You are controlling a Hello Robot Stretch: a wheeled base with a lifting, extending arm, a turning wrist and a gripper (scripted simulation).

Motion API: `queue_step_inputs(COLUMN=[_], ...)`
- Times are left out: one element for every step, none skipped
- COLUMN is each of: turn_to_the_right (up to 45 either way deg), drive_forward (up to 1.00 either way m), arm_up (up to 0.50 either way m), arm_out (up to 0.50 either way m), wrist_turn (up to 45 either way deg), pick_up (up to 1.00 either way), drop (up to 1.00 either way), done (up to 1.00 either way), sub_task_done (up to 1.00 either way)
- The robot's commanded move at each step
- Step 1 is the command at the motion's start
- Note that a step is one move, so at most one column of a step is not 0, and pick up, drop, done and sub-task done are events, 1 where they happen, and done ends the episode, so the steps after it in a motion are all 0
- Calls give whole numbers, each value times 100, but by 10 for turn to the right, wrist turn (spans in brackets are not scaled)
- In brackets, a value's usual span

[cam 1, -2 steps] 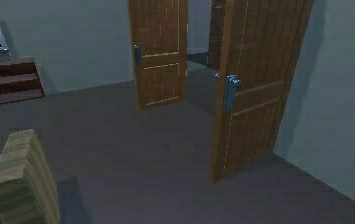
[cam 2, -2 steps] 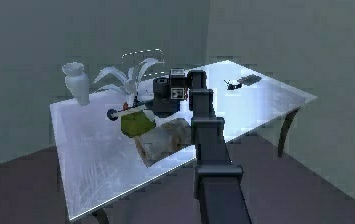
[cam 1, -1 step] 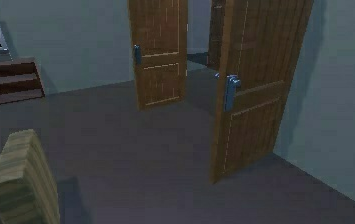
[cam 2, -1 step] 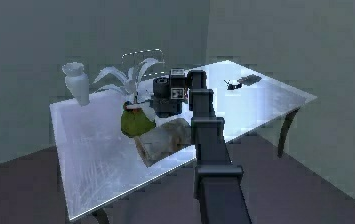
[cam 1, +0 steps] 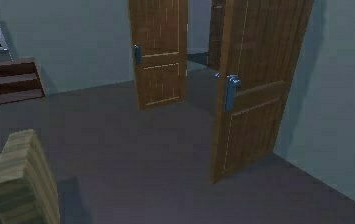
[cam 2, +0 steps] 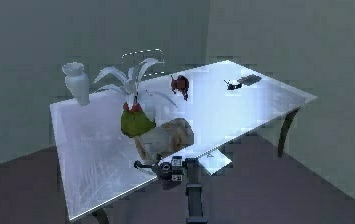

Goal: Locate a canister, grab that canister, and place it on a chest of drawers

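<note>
Gripper sits at the white table's near edge; its grip state can't be told, nor whether it holds anything. Tan rounded thing, maybe the canister, lies on the table just behind it. Farther out: green-potted plant, red thing, white vase.

Your desk: pale, glossy top on dark legs.

Landmark is the potted plant, which has pale leaves and stands about mid-desk.
- Left of the plant and farther back: white vase, upright, near the corner.
- Just right of the plant, nearer the front edge: tan rounded thing.
- Right of the plant, farther back: small red thing.
- Well right of the plant: small dark thing and, beside it, flat grey thing. Both are too small for you to name.
</note>
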Motion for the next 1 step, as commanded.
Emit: queue_step_inputs(turn_to_the_right=[0], drive_forward=[0], arm_up=[0], arm_out=[0], wrist_turn=[0], pick_up=[100], drop=[0], done=[0], sub_task_done=[0])
